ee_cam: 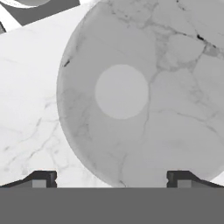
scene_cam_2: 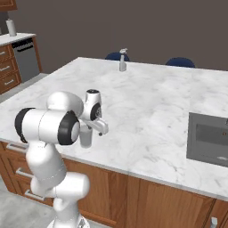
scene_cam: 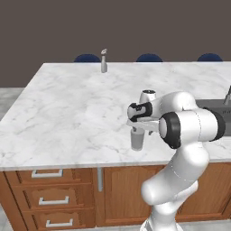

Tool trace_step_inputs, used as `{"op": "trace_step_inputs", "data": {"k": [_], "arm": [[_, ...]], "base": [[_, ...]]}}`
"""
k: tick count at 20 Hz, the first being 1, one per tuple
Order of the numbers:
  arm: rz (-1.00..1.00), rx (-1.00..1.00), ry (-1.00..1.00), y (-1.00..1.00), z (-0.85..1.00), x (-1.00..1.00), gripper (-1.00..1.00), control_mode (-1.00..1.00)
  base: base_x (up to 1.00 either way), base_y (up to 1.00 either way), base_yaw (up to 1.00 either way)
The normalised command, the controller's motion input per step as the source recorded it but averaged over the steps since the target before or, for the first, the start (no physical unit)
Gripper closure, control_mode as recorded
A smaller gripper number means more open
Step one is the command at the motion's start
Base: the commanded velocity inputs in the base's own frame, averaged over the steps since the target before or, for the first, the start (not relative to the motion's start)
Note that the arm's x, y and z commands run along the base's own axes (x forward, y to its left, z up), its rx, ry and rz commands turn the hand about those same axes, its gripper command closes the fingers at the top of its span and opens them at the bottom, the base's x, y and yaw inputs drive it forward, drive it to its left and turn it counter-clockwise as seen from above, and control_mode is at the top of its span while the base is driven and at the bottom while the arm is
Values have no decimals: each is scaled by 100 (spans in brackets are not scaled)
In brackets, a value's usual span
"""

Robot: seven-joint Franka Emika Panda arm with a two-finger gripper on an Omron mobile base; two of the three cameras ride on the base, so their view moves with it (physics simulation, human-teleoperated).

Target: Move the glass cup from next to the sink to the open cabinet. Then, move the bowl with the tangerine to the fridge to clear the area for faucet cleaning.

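Fingers point(ee_cam: 43, 178) spread wide above the glass cup point(scene_cam: 137, 140) near the counter's point(scene_cam: 67, 113) front edge (nothing gripped), so both moves remain.

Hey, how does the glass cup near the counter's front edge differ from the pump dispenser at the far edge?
The glass cup is a plain, straight-sided tumbler with an open top; the pump dispenser is slimmer and topped by a spout. The cup stands near the counter's front edge, right under the open gripper; the dispenser stands at the far edge, well away from the arm. Both are grey and upright on the white marble counter.
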Motion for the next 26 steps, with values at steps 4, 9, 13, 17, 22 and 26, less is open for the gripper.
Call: {"op": "trace_step_inputs", "data": {"k": [4, 9, 13, 17, 22, 26], "arm": [[0, 0, 0, 0, -16, 26, -100, -100], [0, 0, 0, 7, -17, -38, -100, -100], [0, 0, -1, 4, 0, -1, -100, -100], [2, -1, 0, 8, -15, -14, -100, -100], [2, 0, -2, 4, -13, -35, -100, -100], [0, 0, -2, 0, -2, 0, -100, -100]], "base": [[0, 0, 0], [0, 0, 0], [0, 0, 0], [0, 0, 0], [0, 0, 0], [0, 0, 0]]}}
